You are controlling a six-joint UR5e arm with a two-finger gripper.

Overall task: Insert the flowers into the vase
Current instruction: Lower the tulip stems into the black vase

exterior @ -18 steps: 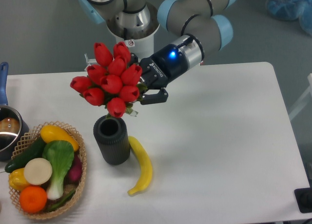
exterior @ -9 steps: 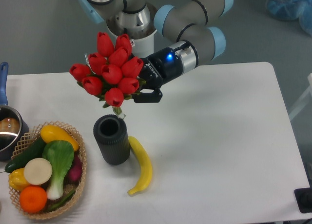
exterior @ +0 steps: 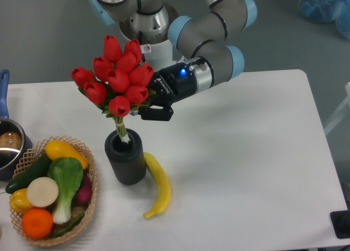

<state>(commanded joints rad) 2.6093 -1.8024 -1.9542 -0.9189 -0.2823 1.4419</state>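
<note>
- White table (exterior: 246, 152) on grey floor, bearing vase (exterior: 126, 158), banana (exterior: 157, 185), vegetable basket (exterior: 52, 193).
- Gripper (exterior: 146, 104) clamped on flowers (exterior: 115, 76), stems entering vase.

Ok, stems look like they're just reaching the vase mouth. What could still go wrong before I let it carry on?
1. The flowers are tilted, with only the stem tips at the mouth of the vase; pushing down at this angle could jam the stems on the rim or tip the vase.
2. The banana lies against the vase's right side, so a shoved vase may knock it.
3. The bunch is wider than the vase; released too early by the gripper, it might topple out.
</note>
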